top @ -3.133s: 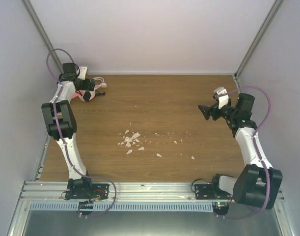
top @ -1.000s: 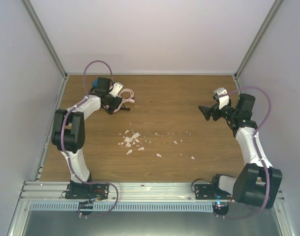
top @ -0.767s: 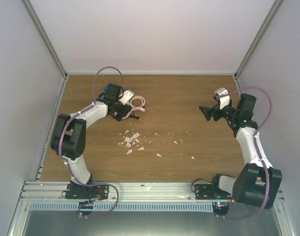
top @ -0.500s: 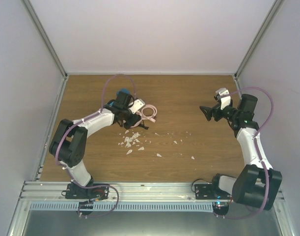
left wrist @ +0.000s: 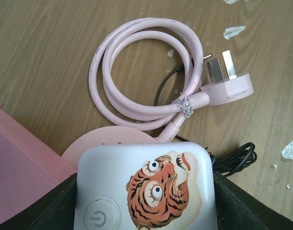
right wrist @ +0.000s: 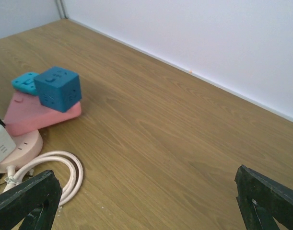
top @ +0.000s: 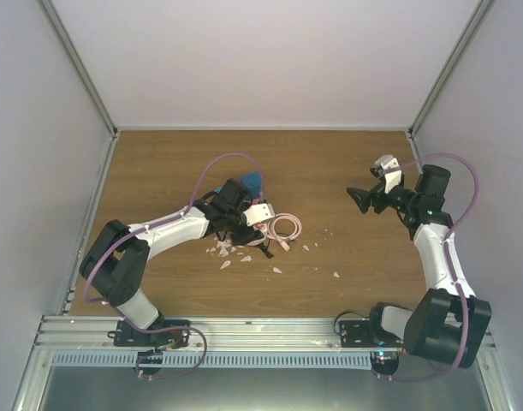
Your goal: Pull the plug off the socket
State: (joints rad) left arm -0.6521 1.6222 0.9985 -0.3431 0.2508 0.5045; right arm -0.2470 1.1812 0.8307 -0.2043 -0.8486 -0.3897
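left hand (left wrist: pixel 146 206) clenched on white tiger block (left wrist: pixel 146 175) on socket (right wrist: pixel 38 115), probably as anchor | right hand (right wrist: pixel 146 196) released, free for pulling

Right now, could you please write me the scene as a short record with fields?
socket: pink triangular strip, flat on table
on the socket: blue cube and teal block, both seated on top
left claw: shut on white tiger adapter
under adapter: round pink disc
cord: pink coil, tied, its prongs bare
right claw: open, holding nothing, apart from the cluster
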